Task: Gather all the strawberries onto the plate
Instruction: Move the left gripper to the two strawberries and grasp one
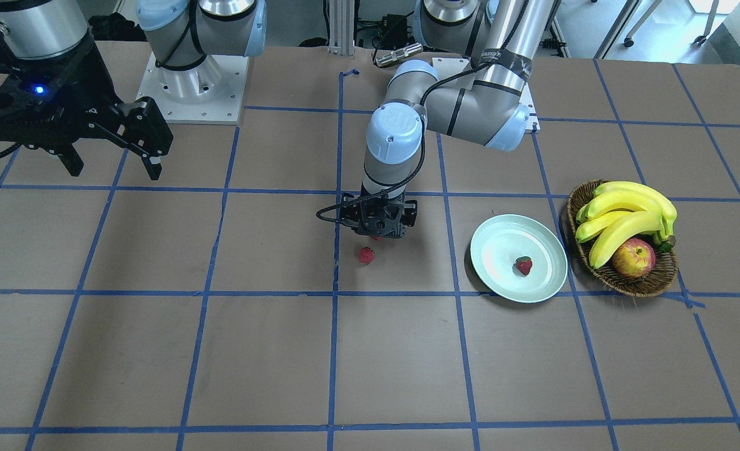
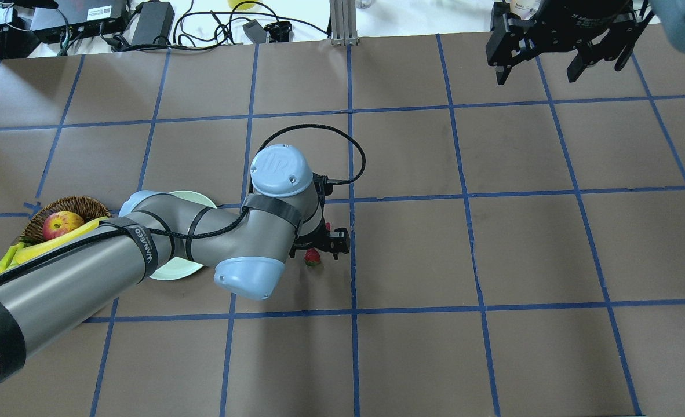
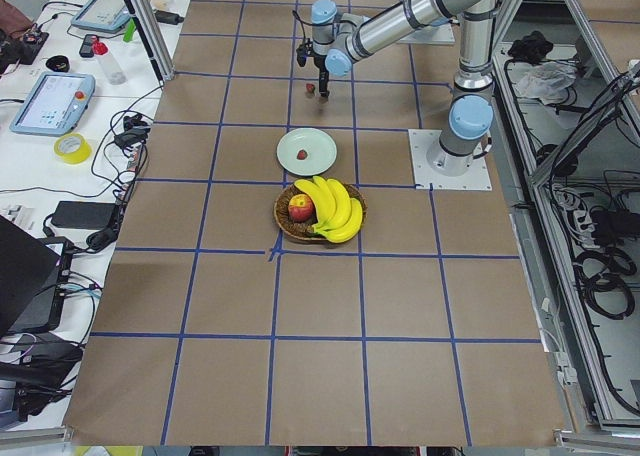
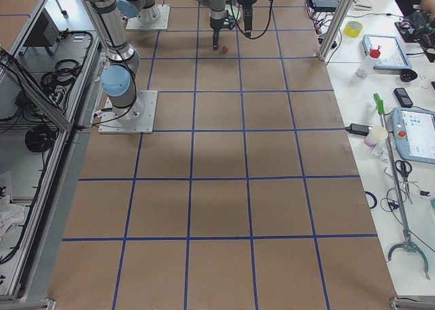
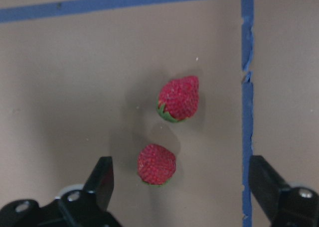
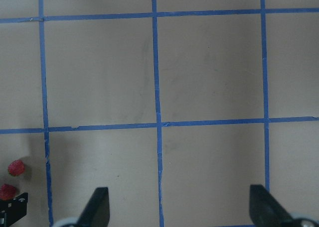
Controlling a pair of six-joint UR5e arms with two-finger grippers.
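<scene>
Two red strawberries lie close together on the brown table. In the left wrist view one strawberry (image 5: 156, 164) sits between my open fingers and the other strawberry (image 5: 179, 98) lies just beyond it. My left gripper (image 1: 379, 228) hangs low over them, open and empty; it also shows in the overhead view (image 2: 321, 246). A third strawberry (image 1: 523, 265) lies in the mint-green plate (image 1: 501, 241). My right gripper (image 1: 113, 168) is open and empty, raised high well out from its base, far from the fruit.
A wicker basket (image 1: 648, 285) with bananas (image 1: 626, 216) and an apple (image 1: 633, 258) stands right beside the plate. My left arm (image 2: 163, 243) covers much of the plate in the overhead view. Blue tape lines grid the table.
</scene>
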